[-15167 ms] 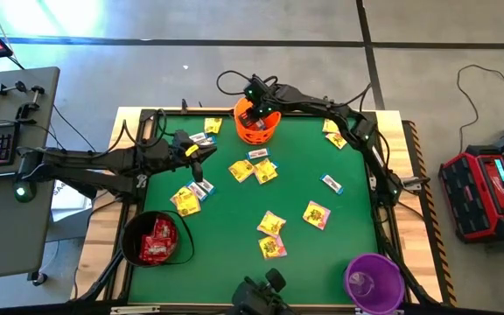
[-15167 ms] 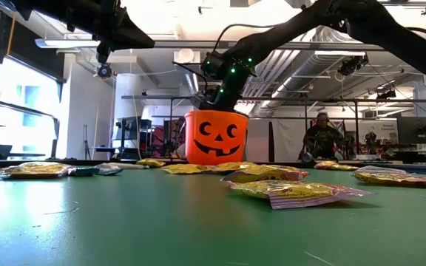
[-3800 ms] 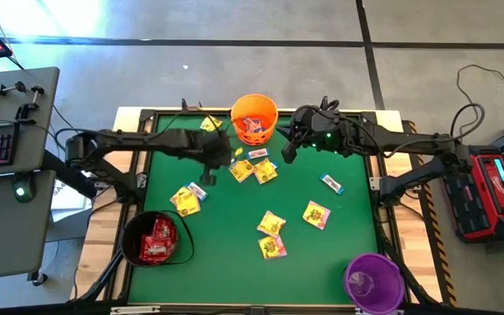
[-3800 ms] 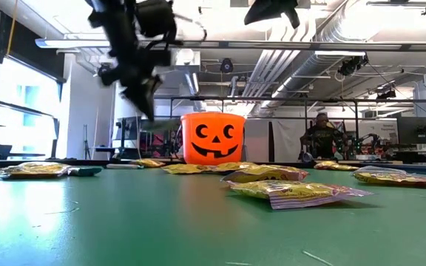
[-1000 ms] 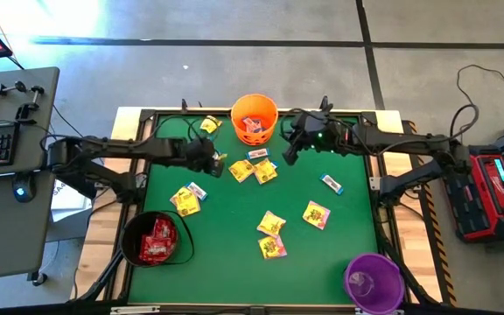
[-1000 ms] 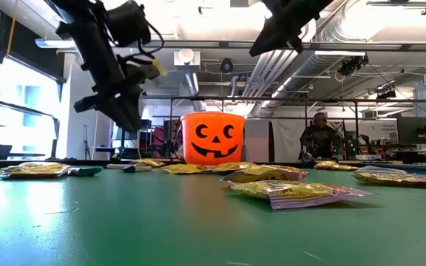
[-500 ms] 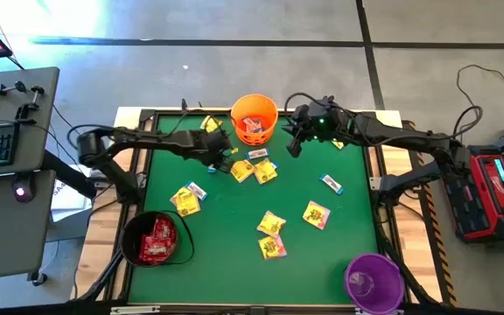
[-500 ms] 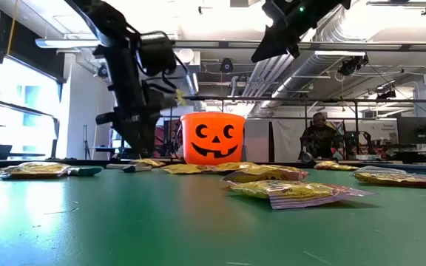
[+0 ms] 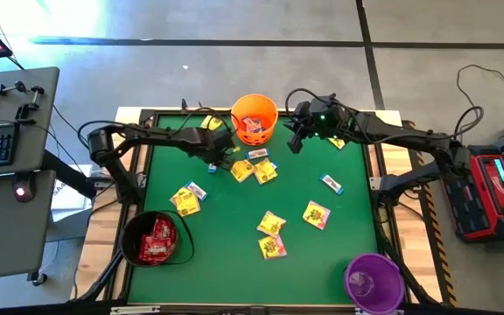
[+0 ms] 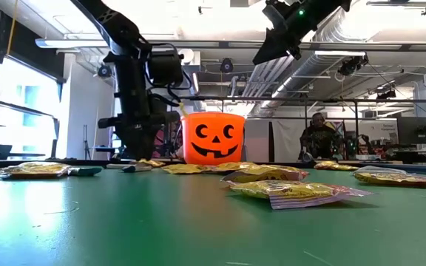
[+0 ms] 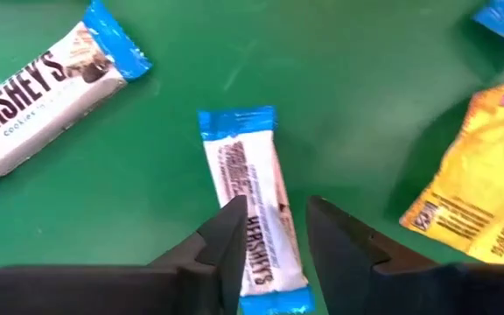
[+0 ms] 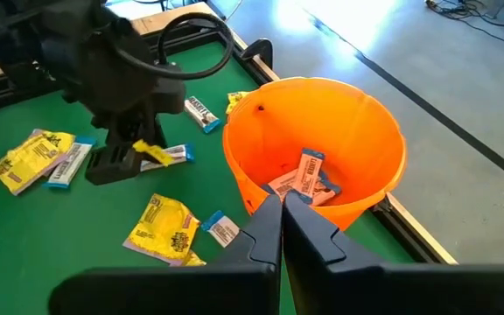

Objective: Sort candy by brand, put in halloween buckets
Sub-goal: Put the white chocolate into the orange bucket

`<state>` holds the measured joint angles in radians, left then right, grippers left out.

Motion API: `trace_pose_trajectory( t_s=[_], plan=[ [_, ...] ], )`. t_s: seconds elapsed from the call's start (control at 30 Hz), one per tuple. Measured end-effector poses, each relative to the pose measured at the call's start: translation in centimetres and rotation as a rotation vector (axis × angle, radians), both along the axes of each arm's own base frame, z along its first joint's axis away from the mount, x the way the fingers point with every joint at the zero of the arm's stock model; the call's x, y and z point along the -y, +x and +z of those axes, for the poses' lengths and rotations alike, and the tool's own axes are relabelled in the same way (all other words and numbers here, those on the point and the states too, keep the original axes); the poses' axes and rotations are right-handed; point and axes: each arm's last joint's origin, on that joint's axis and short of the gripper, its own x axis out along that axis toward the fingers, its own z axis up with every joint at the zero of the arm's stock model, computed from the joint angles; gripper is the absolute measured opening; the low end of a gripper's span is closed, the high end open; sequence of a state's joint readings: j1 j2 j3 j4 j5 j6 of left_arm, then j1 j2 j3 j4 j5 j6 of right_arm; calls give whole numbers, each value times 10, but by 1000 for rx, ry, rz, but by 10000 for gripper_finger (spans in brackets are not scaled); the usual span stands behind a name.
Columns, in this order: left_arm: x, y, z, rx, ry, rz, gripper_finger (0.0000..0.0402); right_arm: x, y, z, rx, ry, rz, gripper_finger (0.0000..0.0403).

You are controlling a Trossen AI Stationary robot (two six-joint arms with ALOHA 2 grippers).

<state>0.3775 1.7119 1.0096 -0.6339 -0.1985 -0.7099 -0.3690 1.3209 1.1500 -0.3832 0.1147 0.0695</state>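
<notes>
Your left gripper point(image 11: 274, 229) sits low over the counter point(image 9: 339, 227) just beside the orange bucket point(image 9: 255, 119), its fingers point(image 11: 226, 241) parted and straddling a white-and-blue candy bar point(image 11: 254, 219) that lies flat on the green; nothing is pinched. A second white-and-blue bar point(image 11: 46, 87) and a yellow packet point(image 11: 478, 175) lie near it. Your right gripper point(image 12: 282, 214) hangs above the orange bucket's rim with fingers clenched on nothing, and white-and-blue-wrapped candy point(image 12: 304, 179) lies inside that bucket. The black bucket point(image 9: 153, 239), well apart from the orange one, holds red packets; the purple bucket point(image 9: 373, 282) stands farther still
</notes>
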Motion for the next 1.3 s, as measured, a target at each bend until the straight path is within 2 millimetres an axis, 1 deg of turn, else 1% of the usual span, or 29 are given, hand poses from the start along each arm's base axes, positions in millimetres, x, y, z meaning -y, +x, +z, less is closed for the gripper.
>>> trace_pose_trajectory(
  t_s=[0.1, 0.2, 0.3, 0.53, 0.63, 0.73, 0.97, 1.3],
  plan=[
    [-4, -1, 0, 2, -1, 8, 93, 0, 0, 0, -1, -2, 1, 0],
    [-6, -2, 0, 1, -5, -4, 93, 0, 0, 0, 0, 0, 0, 0],
    [-6, -2, 0, 7, -21, -15, 107, 0, 0, 0, 0, 0, 0, 0],
    [-3, -1, 0, 6, -22, -22, 158, 0, 0, 0, -1, 0, 0, 0],
    [-3, -1, -1, 5, -12, 8, 166, 0, 0, 0, 0, 0, 0, 0],
    [-6, -2, -1, 8, -5, 29, 163, 0, 0, 0, 0, 0, 0, 0],
    [-6, -2, -1, 7, -7, 7, 148, 0, 0, 0, 0, 0, -1, 0],
    [-7, -2, -1, -2, 2, -16, 154, 0, 0, 0, 0, 0, -1, 0]
  ],
)
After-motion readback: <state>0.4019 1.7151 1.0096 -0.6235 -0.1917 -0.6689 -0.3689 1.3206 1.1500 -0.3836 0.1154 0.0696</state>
